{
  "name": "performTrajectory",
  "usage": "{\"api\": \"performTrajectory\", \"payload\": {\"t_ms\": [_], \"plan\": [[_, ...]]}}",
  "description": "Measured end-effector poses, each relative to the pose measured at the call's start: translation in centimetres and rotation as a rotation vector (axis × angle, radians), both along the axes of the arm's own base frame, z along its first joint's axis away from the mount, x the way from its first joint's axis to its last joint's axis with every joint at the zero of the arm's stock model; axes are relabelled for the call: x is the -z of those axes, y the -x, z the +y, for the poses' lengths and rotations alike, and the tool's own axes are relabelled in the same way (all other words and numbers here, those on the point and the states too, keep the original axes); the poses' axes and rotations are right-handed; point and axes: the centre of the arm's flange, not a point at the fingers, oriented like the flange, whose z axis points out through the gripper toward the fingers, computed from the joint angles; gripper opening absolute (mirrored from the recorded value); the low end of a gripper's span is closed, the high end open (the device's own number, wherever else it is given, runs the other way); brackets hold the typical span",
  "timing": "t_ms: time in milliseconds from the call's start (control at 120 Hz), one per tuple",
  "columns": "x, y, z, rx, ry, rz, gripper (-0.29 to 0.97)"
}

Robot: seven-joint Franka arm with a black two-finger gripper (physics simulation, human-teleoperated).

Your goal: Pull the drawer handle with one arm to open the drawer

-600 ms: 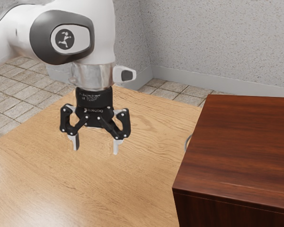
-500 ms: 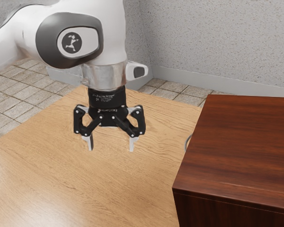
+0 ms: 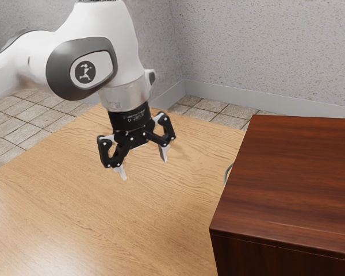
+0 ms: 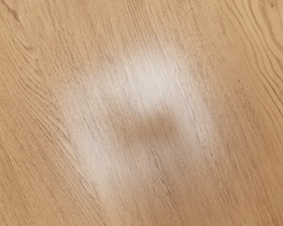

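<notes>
Drawer handle (image 3: 227,172) sits on the cabinet (image 3: 293,178) at 3 o'clock of the gripper (image 3: 142,165), well apart. The gripper hangs wide and empty over the oak table (image 3: 57,218); tile floor (image 3: 23,112) and speckled wall (image 3: 264,40) lie at 12 o'clock.

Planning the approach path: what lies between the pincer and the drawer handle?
In the exterior view, the stretch between the pincer and the handle is bare wooden tabletop.

No legible text or labels.
</notes>
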Motion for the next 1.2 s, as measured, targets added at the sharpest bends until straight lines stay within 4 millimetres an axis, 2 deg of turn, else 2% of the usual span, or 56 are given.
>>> {"api": "performTrajectory", "payload": {"t_ms": [75,158,217,267,408,525,650,767,917,1067,1200], "plan": [[0.2,-0.7,-0.1,0.04,0.003,-0.05,0.68],[2.6,-0.9,-2.5,0.124,0.014,-0.096,0.68],[2.8,-1.2,-4.5,0.182,0.047,-0.152,0.68],[2.5,-1.4,-5.2,0.215,0.067,-0.2,0.68],[3.1,-0.8,-4.1,0.252,0.097,-0.282,0.67],[4.0,-1.2,-3.2,0.298,0.128,-0.341,0.67],[4.8,-1.8,-3.4,0.37,0.14,-0.39,0.66],[5.5,-0.2,-4.1,0.44,0.133,-0.416,0.66],[5.9,-0.4,-4.7,0.523,0.123,-0.442,0.66],[4.9,-0.5,-5.1,0.606,0.112,-0.434,0.66],[5.2,-0.5,-5.9,0.676,0.105,-0.403,0.66]]}}
